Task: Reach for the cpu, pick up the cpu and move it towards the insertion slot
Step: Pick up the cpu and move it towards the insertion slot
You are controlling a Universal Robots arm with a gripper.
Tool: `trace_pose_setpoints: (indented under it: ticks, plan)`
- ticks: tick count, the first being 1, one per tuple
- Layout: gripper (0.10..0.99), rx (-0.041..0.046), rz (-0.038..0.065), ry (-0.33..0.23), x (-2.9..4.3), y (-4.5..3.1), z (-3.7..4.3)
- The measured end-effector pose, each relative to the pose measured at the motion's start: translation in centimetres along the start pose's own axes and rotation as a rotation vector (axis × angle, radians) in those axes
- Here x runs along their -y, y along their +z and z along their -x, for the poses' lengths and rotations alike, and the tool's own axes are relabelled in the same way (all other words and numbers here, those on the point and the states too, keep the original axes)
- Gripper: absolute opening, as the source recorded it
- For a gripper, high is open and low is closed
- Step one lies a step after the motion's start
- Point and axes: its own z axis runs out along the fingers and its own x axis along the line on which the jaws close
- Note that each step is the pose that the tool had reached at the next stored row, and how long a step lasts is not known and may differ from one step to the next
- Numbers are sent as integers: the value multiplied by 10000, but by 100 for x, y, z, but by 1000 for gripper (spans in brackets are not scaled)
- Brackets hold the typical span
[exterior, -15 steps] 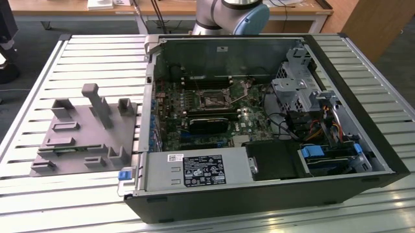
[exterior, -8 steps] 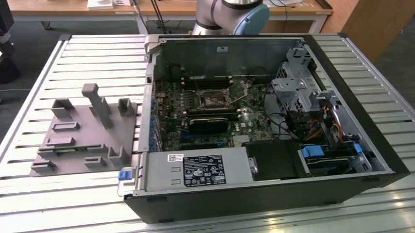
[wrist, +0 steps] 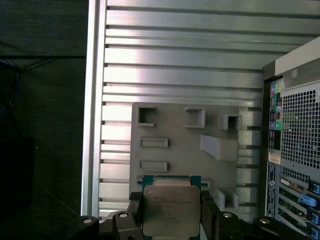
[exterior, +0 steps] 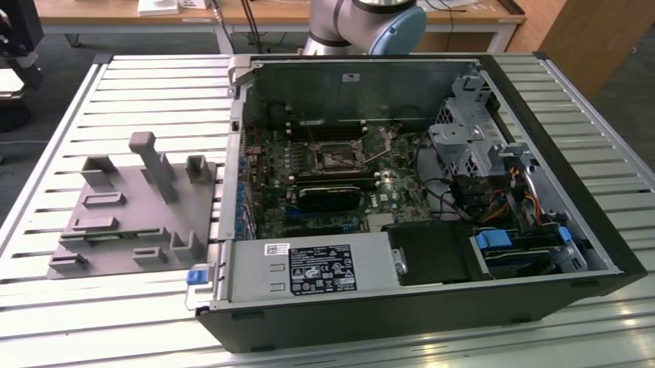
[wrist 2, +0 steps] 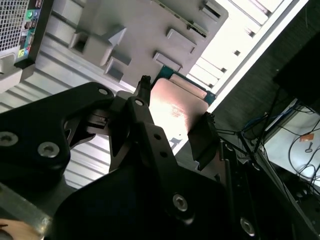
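Cpu [wrist: 171,210] sits clamped flat in our hand [wrist: 171,215], near the grey fixture plate [wrist: 185,145], and we judge the insertion slot [exterior: 336,159] lies toward three o'clock from that plate in the exterior view, inside the open case [exterior: 614,261].

Open case [exterior: 409,310] on slatted table [exterior: 143,92]; slot [exterior: 336,159] on green board [exterior: 392,198] inside; grey fixture [exterior: 118,222] just beside, exterior view's left.
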Motion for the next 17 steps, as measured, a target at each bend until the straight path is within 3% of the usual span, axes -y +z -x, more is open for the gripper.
trace_pose_setpoints:
  ticks: [17]
  plan:
    - [545, 0, 0, 0, 6, 2, 301]
